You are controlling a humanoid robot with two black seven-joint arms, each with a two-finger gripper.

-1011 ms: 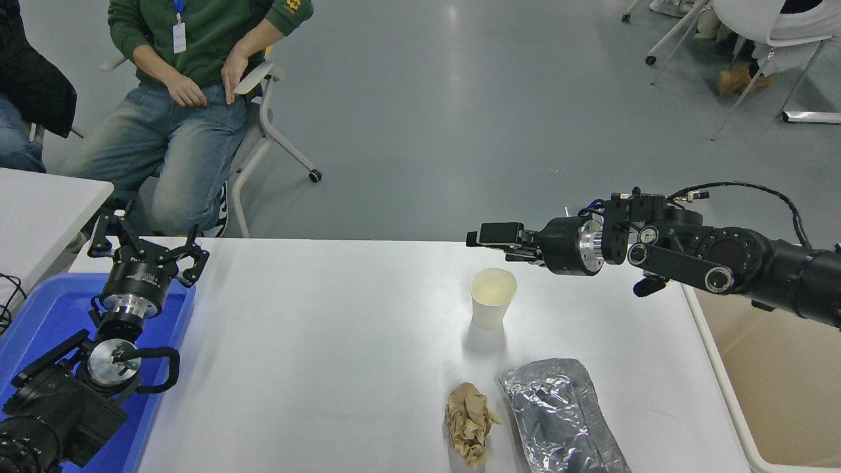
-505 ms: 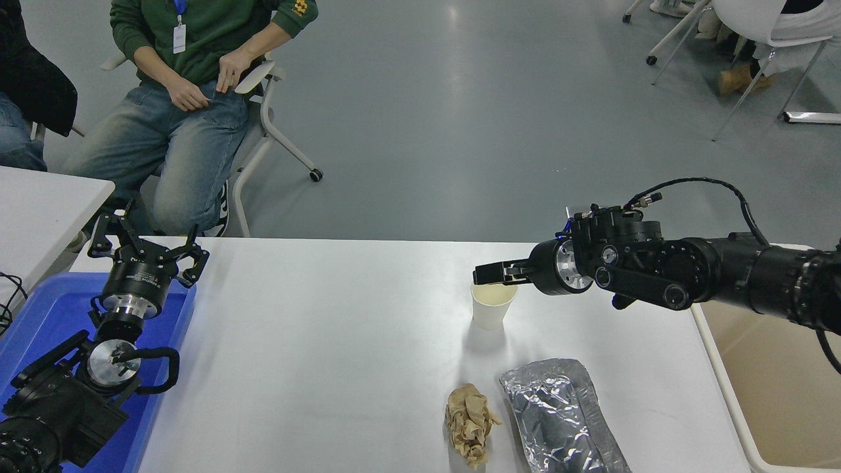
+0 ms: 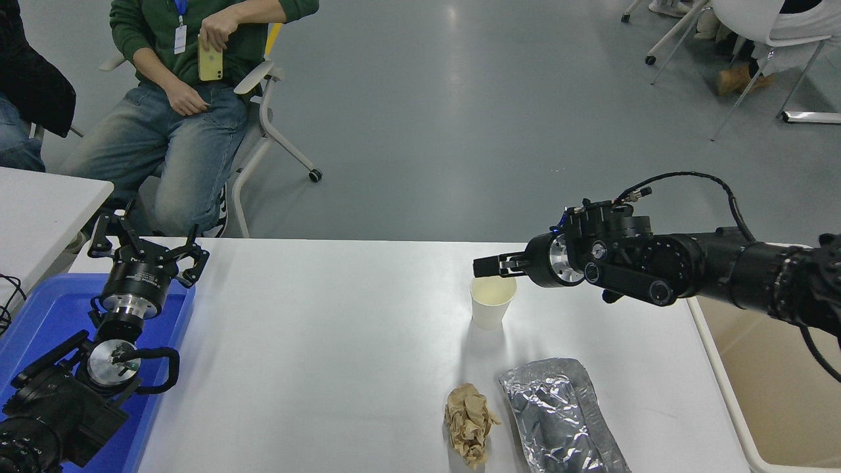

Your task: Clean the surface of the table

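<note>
One matte white table surface [image 3: 315, 341]

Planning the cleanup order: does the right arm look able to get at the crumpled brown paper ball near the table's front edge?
Probably yes. The right gripper hangs over the white paper cup, and the crumpled brown paper ball lies in the open nearer the camera, beside the silver foil bag, nothing covering it.

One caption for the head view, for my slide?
Right gripper at paper cup rim; left gripper parked above blue tray.

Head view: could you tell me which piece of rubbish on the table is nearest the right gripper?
The white paper cup, upright just below the right gripper.
</note>
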